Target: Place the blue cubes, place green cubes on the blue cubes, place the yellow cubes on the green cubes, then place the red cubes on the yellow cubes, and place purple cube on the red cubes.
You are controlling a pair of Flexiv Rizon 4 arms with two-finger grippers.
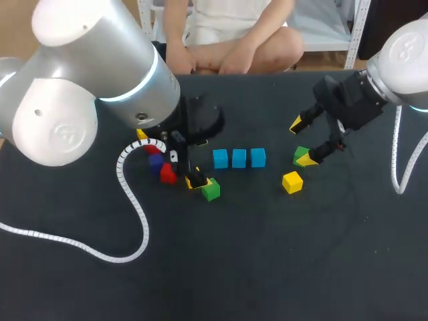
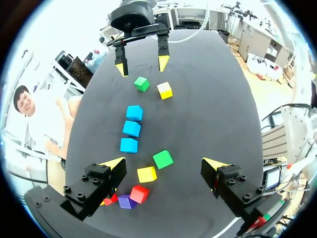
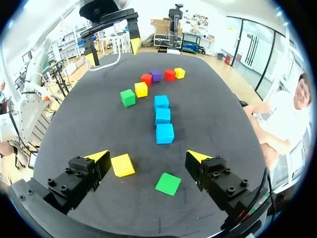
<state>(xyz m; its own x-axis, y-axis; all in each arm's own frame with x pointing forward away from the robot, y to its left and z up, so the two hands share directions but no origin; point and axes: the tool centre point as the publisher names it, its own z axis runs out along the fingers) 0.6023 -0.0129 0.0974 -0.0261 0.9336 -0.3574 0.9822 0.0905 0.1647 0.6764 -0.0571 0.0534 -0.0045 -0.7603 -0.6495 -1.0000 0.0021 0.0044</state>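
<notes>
From where I stand, the row of blue cubes [image 1: 239, 158] is laid out in the middle of the dark surface [image 1: 267, 254], so the green layer looks like the next job. The right hand [image 1: 302, 142] hangs at the row's 3 o'clock, spread wide and holding nothing, with the right-side green cube [image 1: 300, 154] between and below its fingers. That cube seems turned at an angle to them, so a squeeze could spin or squirt it out rather than seat it. The loose yellow cube [image 1: 291, 182], at about 7 o'clock from the green one, lies just beside one finger in the wrist view and could be shoved on the way down. The left hand [image 2: 163, 162] is also wide open and empty, over the left-side green cube [image 1: 211, 190] at the row's 7 o'clock, with a second yellow cube [image 2: 147, 174] just beside it, easily caught in the same pinch. The red cube [image 1: 167, 174] and purple cube [image 1: 155, 162] wait further out at 9 o'clock. The blue cubes stand close together, so a careless drop may jostle a neighbour, and both arms converging there risks a bump.
</notes>
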